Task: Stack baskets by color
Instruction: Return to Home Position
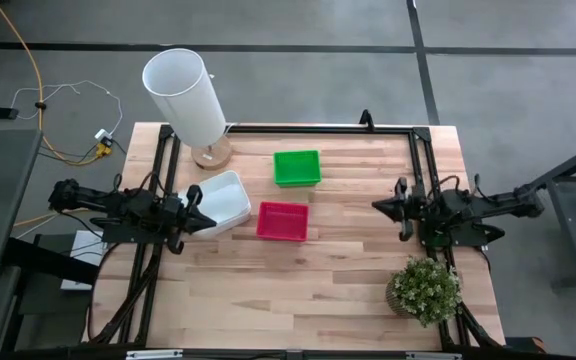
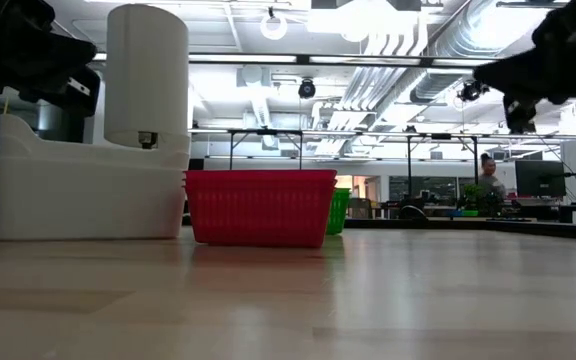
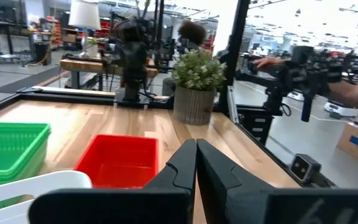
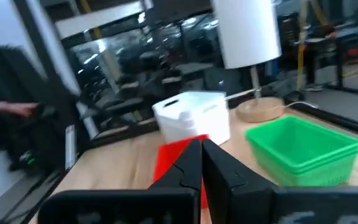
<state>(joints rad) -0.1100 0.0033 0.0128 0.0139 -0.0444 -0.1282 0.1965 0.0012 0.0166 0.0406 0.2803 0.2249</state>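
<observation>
From above, three piles are seen on the bench point(image 1: 348, 290). The green baskets point(image 1: 297, 167) are set toward the far side, long axis running left-right, pretty square to the bench edge. The red baskets point(image 1: 283, 221) are just nearer and a bit left, same left-right axis, apart from the green. The white baskets point(image 1: 226, 196) are turned on a diagonal just left of the red, beside the tall white cylinder point(image 1: 183, 90). The left gripper point(image 1: 204, 212) is poised at the white pile's left edge; the right gripper point(image 1: 378, 206) is parked well apart on the right, up from the plant point(image 1: 424, 290).

Low down, red is seen broadside in the middle, white to its left, green peeking out behind.

In the left wrist view the fingers point(image 3: 182, 168) are pressed together, nothing gripped.

In the right wrist view the fingers point(image 4: 188, 165) are likewise clenched on nothing, aimed at the three piles.
</observation>
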